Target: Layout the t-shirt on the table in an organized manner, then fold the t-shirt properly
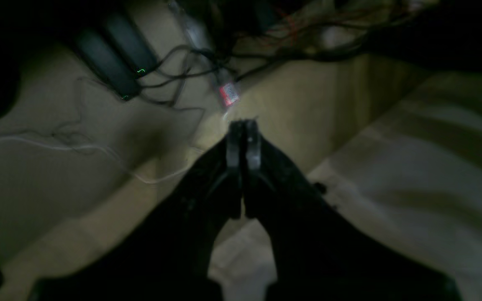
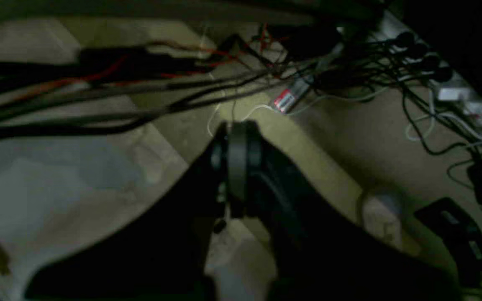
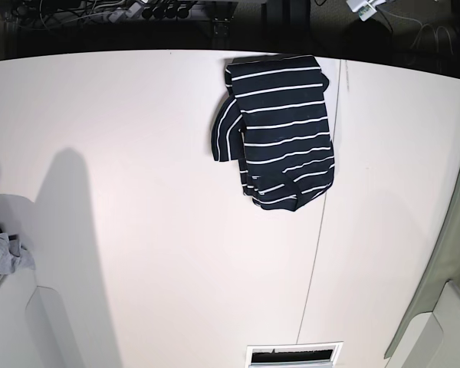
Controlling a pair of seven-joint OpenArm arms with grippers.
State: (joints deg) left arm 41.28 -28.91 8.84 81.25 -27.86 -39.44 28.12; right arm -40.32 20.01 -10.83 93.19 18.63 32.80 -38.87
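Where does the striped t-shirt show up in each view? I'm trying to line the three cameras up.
Base: the t-shirt lies bunched at the far middle of the table, beside its dark seam.
Left wrist: not in it; only the shut left gripper over the floor.
Right wrist: not in it; shut right gripper.
Shared landmark: the red-and-white label among the floor cables, in both wrist views.

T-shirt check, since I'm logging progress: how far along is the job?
Done: the t-shirt lies on the table in a compact bundle, looking roughly folded, one sleeve sticking out. In hand: nothing; the left gripper and right gripper are shut, away from it. Left: possibly tidying that sleeve.
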